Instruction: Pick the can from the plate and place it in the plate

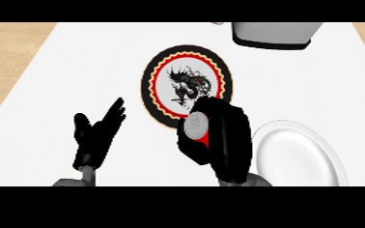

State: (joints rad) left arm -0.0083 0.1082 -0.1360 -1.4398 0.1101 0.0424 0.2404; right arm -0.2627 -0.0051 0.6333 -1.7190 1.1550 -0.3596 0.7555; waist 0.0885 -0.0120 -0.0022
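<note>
1. Fingers of my right hand (222,142) are curled round the can (195,125), whose grey top and red side show at their left.
2. Can and hand sit over the near rim of the black plate with the dragon picture (187,84), which lies mid-counter.
3. White plate (296,152) lies just right of my right hand, near the counter's (92,63) right front corner; my hand covers its left rim.
4. My left hand (96,135) rests at the front left, fingers straight and spread, holding nothing.
5. Grey container (274,33) stands at the far edge, toward the right.
</note>
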